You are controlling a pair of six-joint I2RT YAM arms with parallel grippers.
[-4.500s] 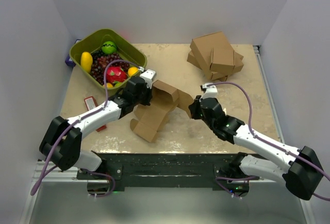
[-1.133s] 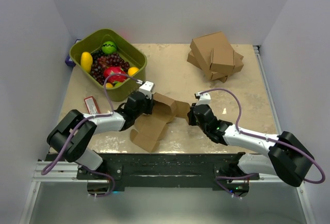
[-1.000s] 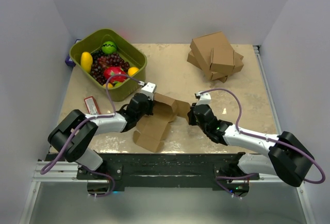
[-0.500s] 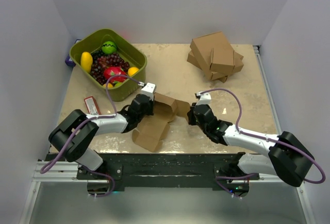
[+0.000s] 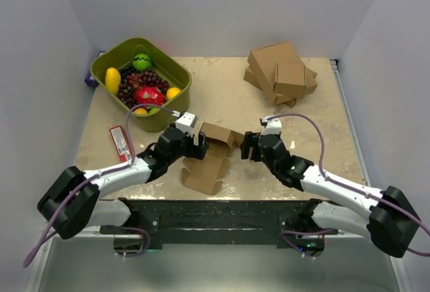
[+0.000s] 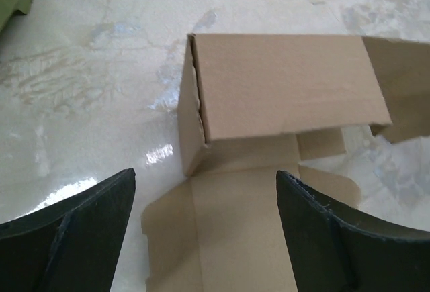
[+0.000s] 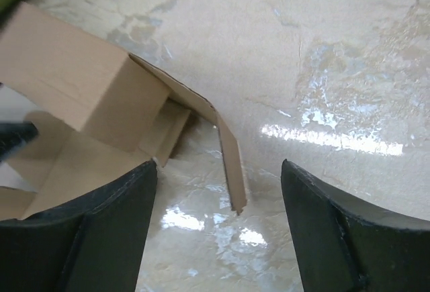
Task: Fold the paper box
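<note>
The paper box (image 5: 213, 151) is a brown creased cardboard piece lying on the table between the two arms, with one part standing up as a squarish sleeve (image 6: 282, 84) and flat flaps spread toward the near edge. My left gripper (image 5: 201, 146) is open at the box's left side. In the left wrist view its jaws (image 6: 208, 238) straddle a flat flap without pinching it. My right gripper (image 5: 246, 147) is open just right of the box. In the right wrist view a loose side flap (image 7: 228, 158) points into the gap of that gripper (image 7: 218, 231), touching neither finger.
A green bin of fruit (image 5: 176, 70) stands at the back left. A cluster of larger brown cartons (image 5: 281, 72) sits at the back right. A red packet (image 5: 119, 143) lies near the left edge. White walls close in on both sides.
Both grippers have opened and let go of the box. It has settled lower on the table, and both arms have come down slightly beside it.
</note>
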